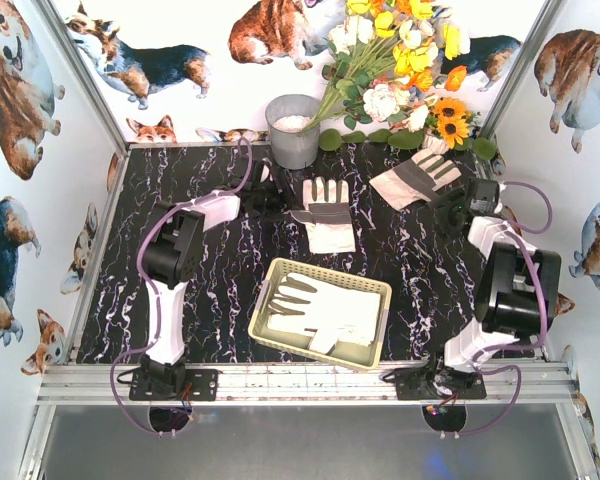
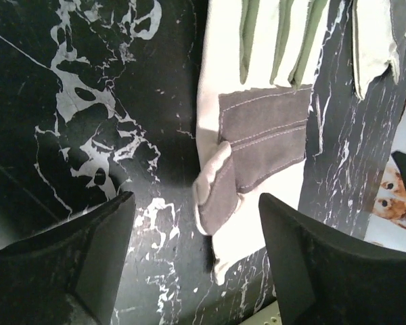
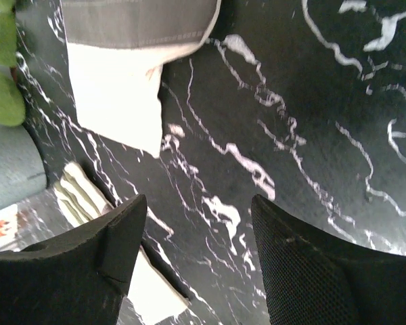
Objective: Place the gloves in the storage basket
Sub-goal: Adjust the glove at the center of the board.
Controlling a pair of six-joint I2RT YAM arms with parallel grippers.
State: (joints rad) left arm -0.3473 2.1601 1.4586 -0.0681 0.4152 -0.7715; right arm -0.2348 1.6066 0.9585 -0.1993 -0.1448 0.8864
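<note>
Left wrist: the left gripper (image 2: 196,223) stands wide open above a glove (image 2: 264,128). The right gripper (image 3: 196,217) is wide too, holding nothing.

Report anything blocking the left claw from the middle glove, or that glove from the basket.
Nothing visible. The open left claw hangs over the glove, at its thumb; only bare table separates it from the storage basket.

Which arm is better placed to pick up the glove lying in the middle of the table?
Left. The left gripper, open, sits right beside that glove, whose thumb shows between its jaws in the wrist view. The right gripper is by the other glove near the flowers.
</note>
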